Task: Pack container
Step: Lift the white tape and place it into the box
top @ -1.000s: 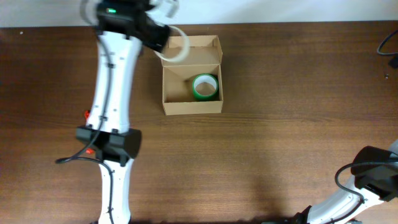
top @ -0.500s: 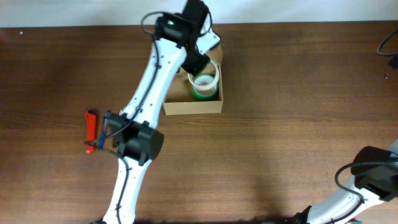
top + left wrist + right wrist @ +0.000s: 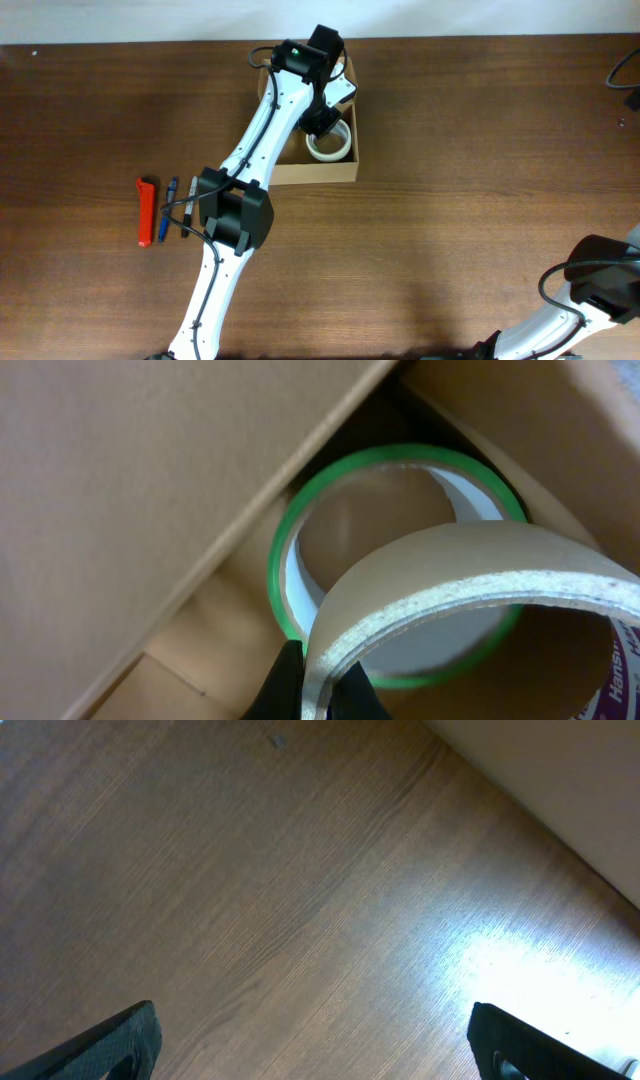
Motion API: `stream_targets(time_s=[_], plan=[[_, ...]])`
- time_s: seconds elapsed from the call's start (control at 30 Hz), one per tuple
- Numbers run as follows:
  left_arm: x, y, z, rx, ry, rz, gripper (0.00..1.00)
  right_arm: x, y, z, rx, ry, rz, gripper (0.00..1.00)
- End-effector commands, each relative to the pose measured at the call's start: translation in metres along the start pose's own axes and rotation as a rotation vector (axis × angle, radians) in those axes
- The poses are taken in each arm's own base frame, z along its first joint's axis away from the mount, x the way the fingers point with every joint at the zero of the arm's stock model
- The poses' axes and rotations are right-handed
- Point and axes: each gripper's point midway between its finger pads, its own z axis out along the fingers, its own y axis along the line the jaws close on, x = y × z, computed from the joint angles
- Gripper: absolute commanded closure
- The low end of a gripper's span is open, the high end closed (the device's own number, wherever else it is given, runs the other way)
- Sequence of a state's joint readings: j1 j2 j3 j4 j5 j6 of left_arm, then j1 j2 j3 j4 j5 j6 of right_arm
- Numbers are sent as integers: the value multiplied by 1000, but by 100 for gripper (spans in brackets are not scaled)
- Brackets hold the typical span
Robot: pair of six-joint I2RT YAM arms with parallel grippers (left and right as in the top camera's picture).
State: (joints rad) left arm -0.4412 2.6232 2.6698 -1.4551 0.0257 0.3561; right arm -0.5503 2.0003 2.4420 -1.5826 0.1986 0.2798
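The container is a small tan cardboard box standing open at the back of the table, with its flap up behind it. My left gripper reaches down into it. It is shut on the wall of a pale tan tape roll, one finger inside the ring and one outside. In the overhead view this roll hangs over the box's right half. Right under it, a green tape roll lies on the box floor against the cardboard wall. My right gripper is open over bare wood, far from the box.
A red cutter, a blue pen and a black pen lie side by side left of the left arm. The right arm sits at the table's front right corner. A pale wall edge borders the wood.
My left arm swung right from beside the box to over it and lowered the pale tape roll inside, above the green roll. The cutter and pens came into view. The right arm stayed still.
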Motion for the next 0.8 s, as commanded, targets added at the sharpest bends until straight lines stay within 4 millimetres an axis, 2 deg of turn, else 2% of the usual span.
stream_targets(time_s=[0.0,0.2,0.3,0.4,0.5,0.57,0.67,0.77], plan=[[1,2,17,0,18,8,97,0,-2,3,14,5,-5,1],[-5,8,17,-29,-4,8,97,0,-2,3,14,5,-5,0],[-6,8,17,-30,-7,8,93,0,-2,3,14,5,-5,1],[-5,8,17,-30,-5,8,60,0,-2,3,14,5,-5,1],[0,9,15,-40,16,3,45,0,-2,3,14,5,-5,1],[5,8,9,-40,33,2,44,0,-2,3,14,5,-5,1],[11,10,-17,-45,25,-11,44,0,-2,3,14,5,-5,1],[7,23,-74,-108,-68,-28,45,0,-2,3,14,5,-5,1]])
